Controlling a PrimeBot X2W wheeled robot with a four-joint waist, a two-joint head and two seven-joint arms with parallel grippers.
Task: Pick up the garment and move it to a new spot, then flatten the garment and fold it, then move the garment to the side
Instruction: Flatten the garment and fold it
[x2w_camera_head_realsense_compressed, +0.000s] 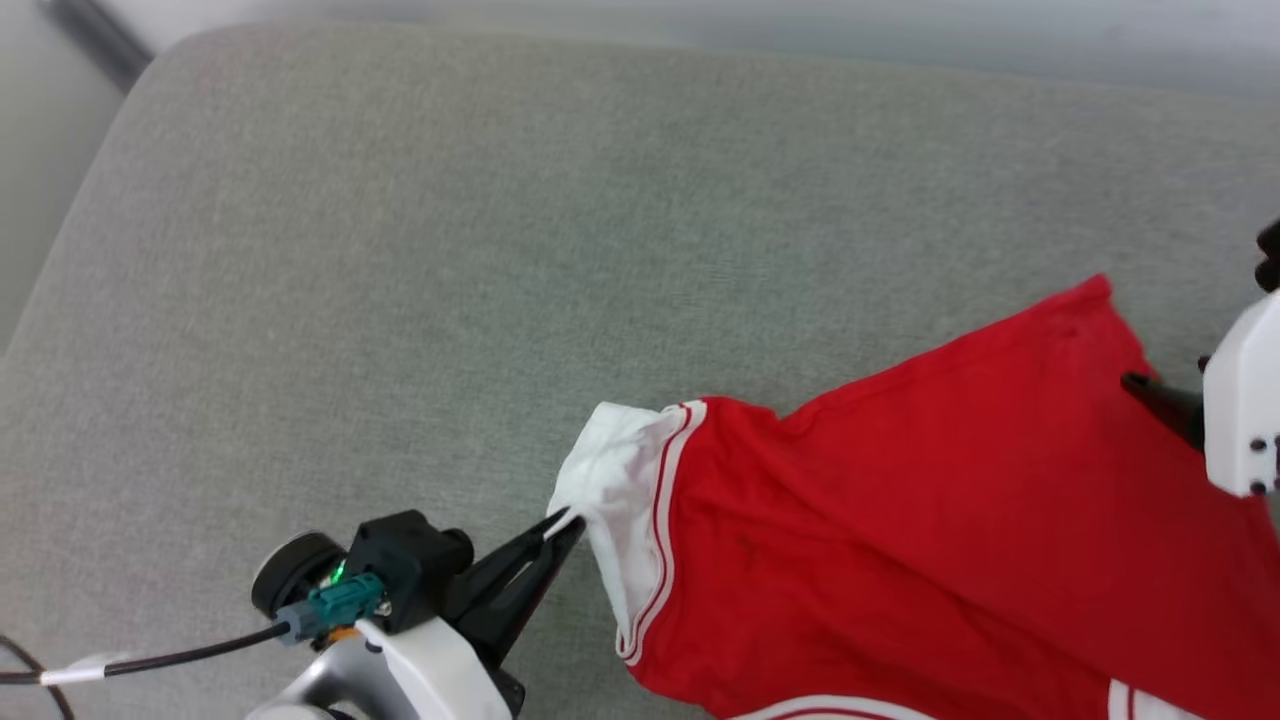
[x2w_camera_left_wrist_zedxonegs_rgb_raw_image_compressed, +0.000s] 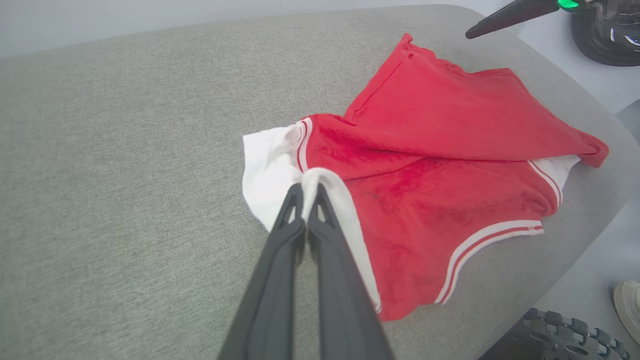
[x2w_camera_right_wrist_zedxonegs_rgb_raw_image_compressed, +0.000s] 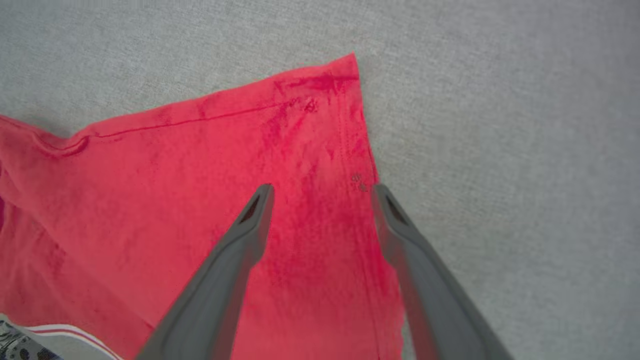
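Flattening step: judged to be the one in hand, since the garment is spread only in part.
Garment position: laid on the right side of the grey worktop, plain red side up; in the left wrist view, 1 red layer is seen folded across the body.
Left pincer: clamped together on the edge of the white sleeve, whose cloth is drawn to a point at the tips.
Right pincer: its 2 fingers are held wide apart just above the red cloth near the hem corner; nothing is gripped.
Next grip: the side edge by that corner is probably best taken, with both layers pinched so that none is left behind.
Pull: the 2 grips would best be drawn apart, low over the worktop and gently, so that the folded layer is opened out.
Risk: if only the sleeve is pulled, the whole garment may be dragged left rather than stretched, and the thin sleeve edge could be lost from the tips.
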